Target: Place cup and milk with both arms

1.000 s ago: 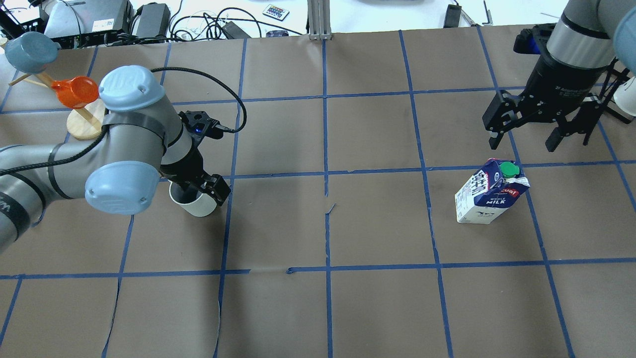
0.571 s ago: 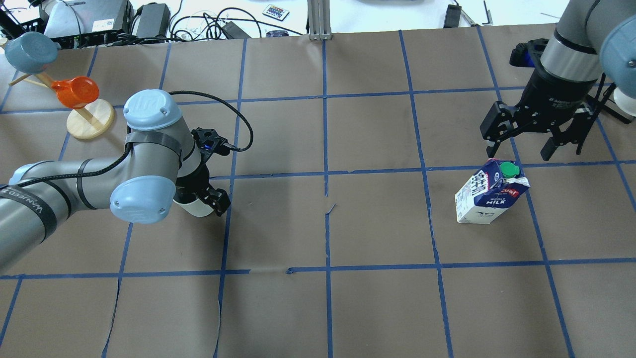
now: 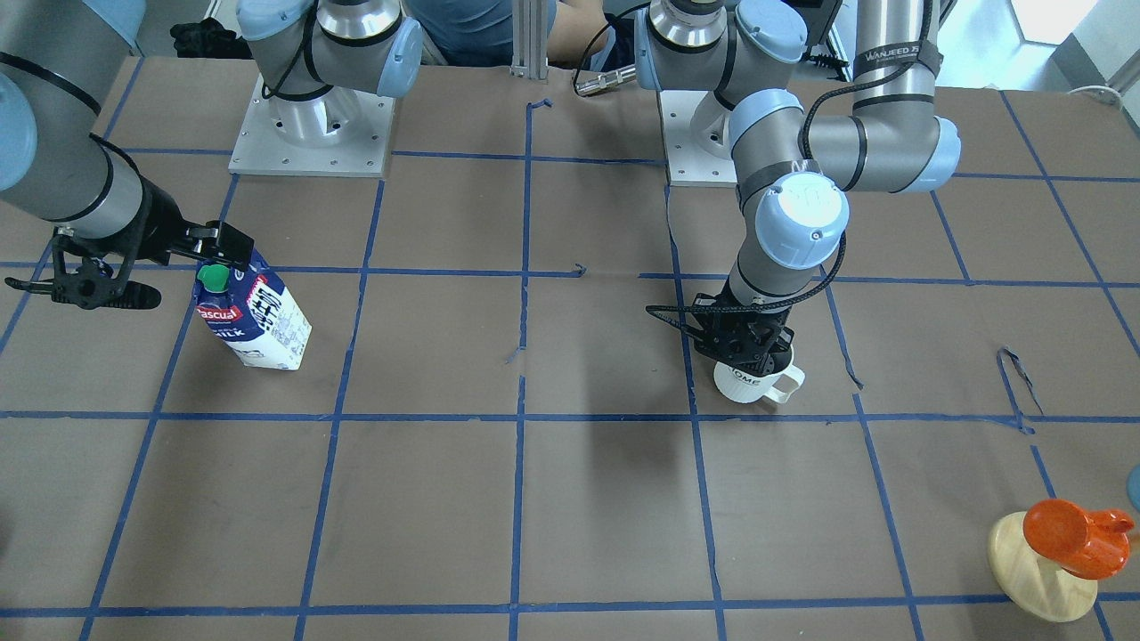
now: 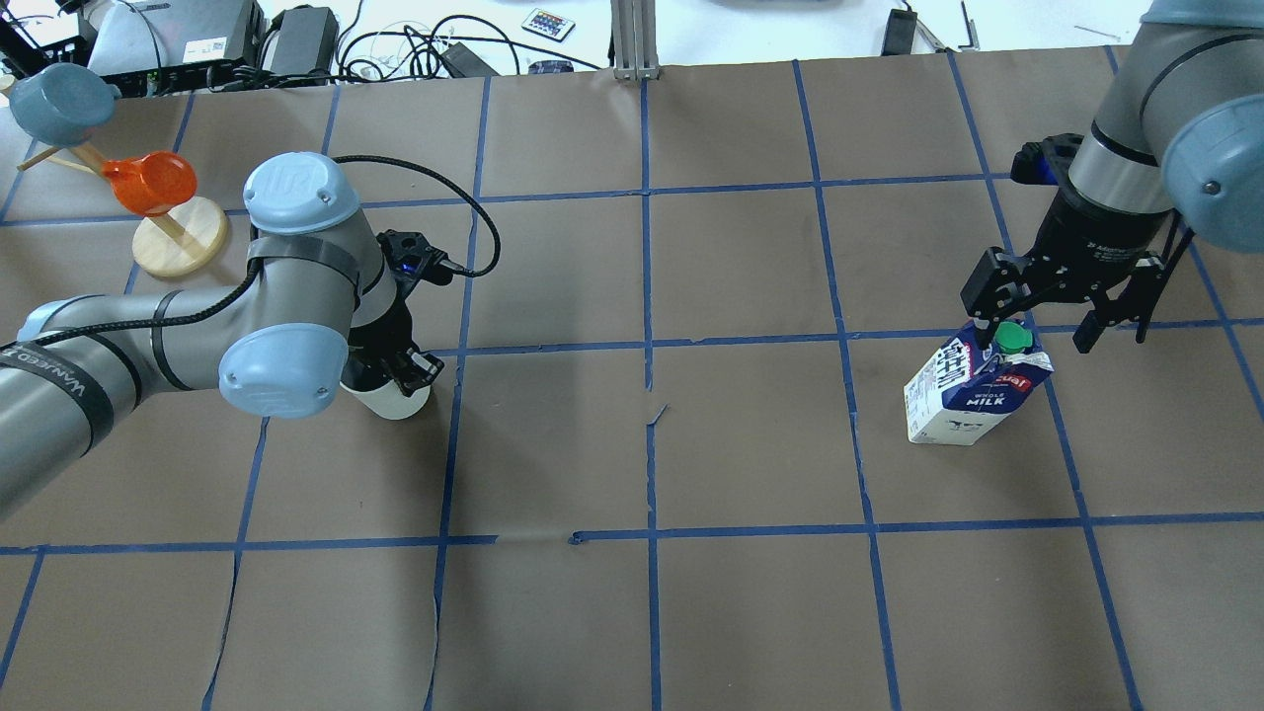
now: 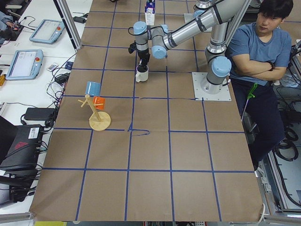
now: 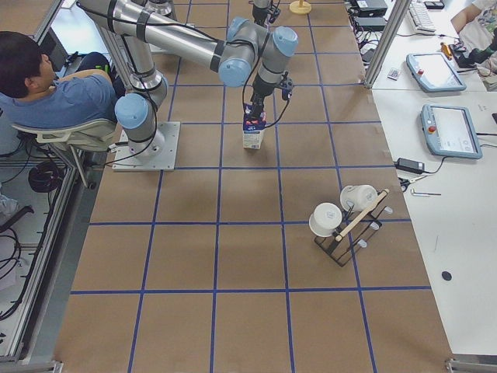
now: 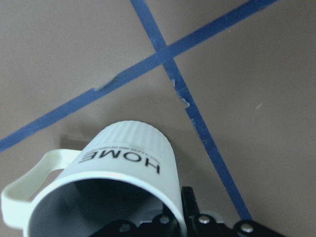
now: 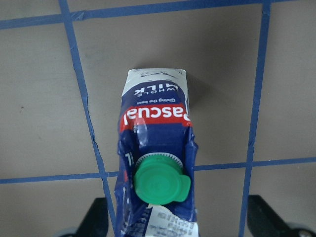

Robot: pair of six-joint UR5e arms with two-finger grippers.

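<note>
On the left half of the brown-papered counter (image 4: 632, 612), about 9 o'clock from its middle in the overhead view, the white ribbed cup (image 4: 397, 405) stands upright just left of a blue tape line (image 4: 449, 434). The left end effector (image 4: 395, 370) comes straight down onto it and is clenched on the cup's wall at the rim. In the left wrist view a black finger (image 7: 189, 205) presses the outside of the rim, the "HOME" print faces the camera, and the handle sticks out toward 9 o'clock. The inner finger is lost in the dark interior.

At roughly 3 o'clock on the counter, the Pascual milk carton (image 4: 963, 395) stands upright on its base, with its green cap (image 4: 1010, 337) at the 12 o'clock side of the gable. The right end effector (image 4: 1029, 331) hangs over the carton's top, released. Its fingers are spread wide, with one finger (image 4: 978, 306) right by the cap and the other off toward 3 o'clock. In the right wrist view both fingers are apart from the carton's sides.

Toward 10 o'clock from the cup, a wooden stand (image 4: 178, 242) carries an orange cup (image 4: 148, 183) and a blue-grey cup (image 4: 59, 99).
</note>
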